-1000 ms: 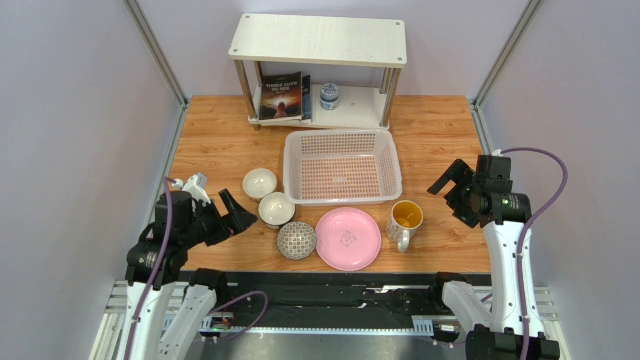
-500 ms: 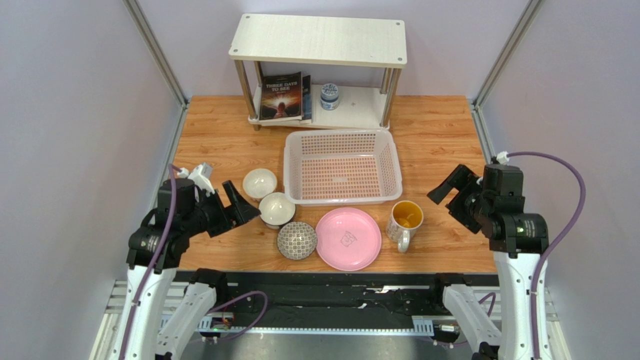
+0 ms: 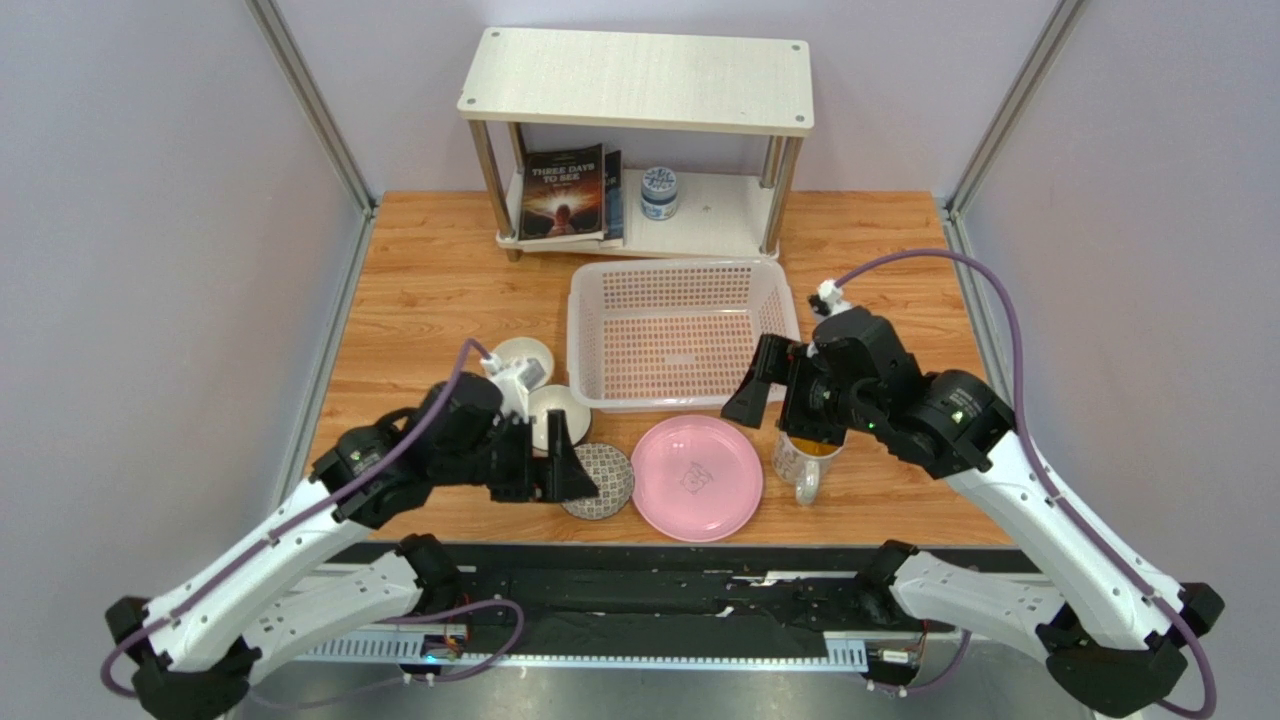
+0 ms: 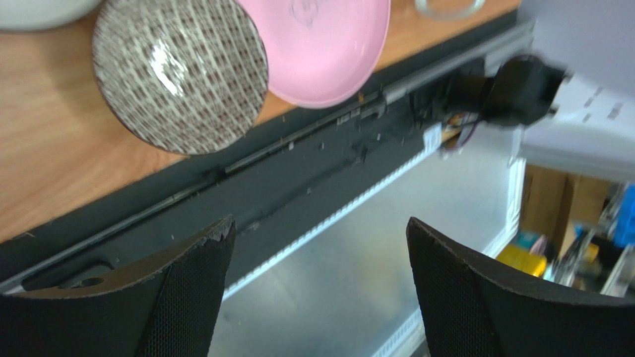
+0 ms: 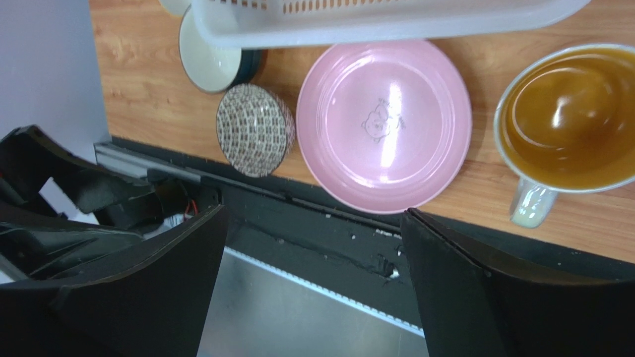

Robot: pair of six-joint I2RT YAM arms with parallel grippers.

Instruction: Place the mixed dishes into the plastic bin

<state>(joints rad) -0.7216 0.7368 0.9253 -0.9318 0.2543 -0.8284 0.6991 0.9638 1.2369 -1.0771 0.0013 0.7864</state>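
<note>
Left claw point(image 4: 320, 227) open beside the dark-patterned bowl point(image 4: 180, 74); right claw point(image 5: 311, 216) open near the mug.

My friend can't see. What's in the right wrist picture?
A pink plate lies in the middle on a wooden table. A mug, yellow inside, stands to its right, a patterned bowl and a white bowl to its left, the bin above. The open right gripper frames the bottom.

From overhead, the left arm point(image 3: 376, 468) covers the left side of the dark-patterned bowl point(image 3: 610, 483) and part of the nearer white bowl point(image 3: 564, 405). The right arm point(image 3: 939, 420) hides the top of the mug point(image 3: 796, 464). The left wrist view's top edge crops the pink plate point(image 4: 328, 44), and background clutter point(image 4: 581, 230) at lower right is blurred.
</note>
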